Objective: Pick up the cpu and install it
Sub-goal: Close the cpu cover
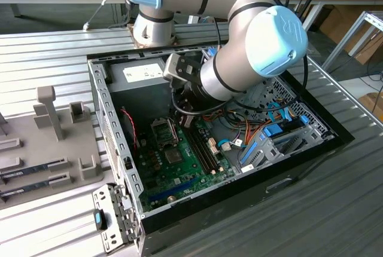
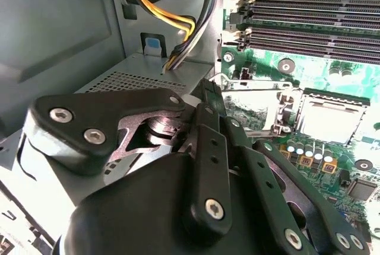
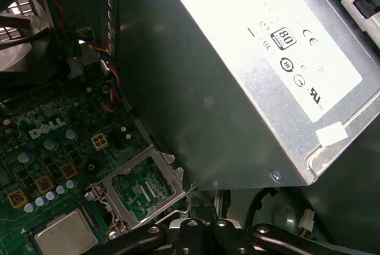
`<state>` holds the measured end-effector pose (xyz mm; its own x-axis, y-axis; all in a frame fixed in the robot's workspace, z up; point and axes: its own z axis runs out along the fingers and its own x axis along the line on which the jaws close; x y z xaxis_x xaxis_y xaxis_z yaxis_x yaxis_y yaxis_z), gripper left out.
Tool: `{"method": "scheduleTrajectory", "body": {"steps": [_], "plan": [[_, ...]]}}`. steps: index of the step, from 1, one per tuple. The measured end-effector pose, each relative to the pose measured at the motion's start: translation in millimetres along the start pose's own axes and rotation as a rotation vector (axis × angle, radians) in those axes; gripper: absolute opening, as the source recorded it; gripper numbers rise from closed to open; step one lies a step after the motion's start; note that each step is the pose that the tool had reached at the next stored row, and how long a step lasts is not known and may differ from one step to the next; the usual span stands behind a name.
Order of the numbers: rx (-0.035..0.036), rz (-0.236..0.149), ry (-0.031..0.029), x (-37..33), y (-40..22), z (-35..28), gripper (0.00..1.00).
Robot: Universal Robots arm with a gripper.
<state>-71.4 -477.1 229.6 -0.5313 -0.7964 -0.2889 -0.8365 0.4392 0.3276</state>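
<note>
Although the small square silver-topped cpu [image 2: 328, 121] already lies flat in its motherboard socket, the hinged metal retention frame [image 3: 144, 185] stands open beside it, so it is probably not yet locked. Just beside that frame hangs the black linkage gripper [image 3: 200, 226]; it is shut on nothing. Alongside sits the grey power-supply box [image 3: 237, 83].

We see the open computer case [image 1: 311, 113] lying on the slatted table [image 1: 54, 48], with the motherboard [image 1: 179, 167] on its floor. The power supply [image 1: 140, 75] sits in the case's far corner. The cpu [image 3: 65, 232] rests in its socket [image 1: 164, 130], beside the raised retention frame [image 3: 142, 187]. A fixture tray [image 1: 42, 143] lies at the exterior view's left of the case.
</note>
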Motion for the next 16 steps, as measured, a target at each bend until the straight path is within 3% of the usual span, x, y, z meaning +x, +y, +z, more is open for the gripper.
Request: {"method": "scheduleTrajectory", "body": {"steps": [4,6,8,16], "plan": [[-0.0048,0.001,-0.0011,0.6,-3.0,-0.6,0.11],[-0.015,0.006,0.002,-1.1,-9.5,1.5,0.11],[-0.0197,0.009,0.002,-2.6,-14.0,3.5,0.11],[-0.0246,0.024,0.0008,-1.9,-18.6,15.1,0.11]]}}
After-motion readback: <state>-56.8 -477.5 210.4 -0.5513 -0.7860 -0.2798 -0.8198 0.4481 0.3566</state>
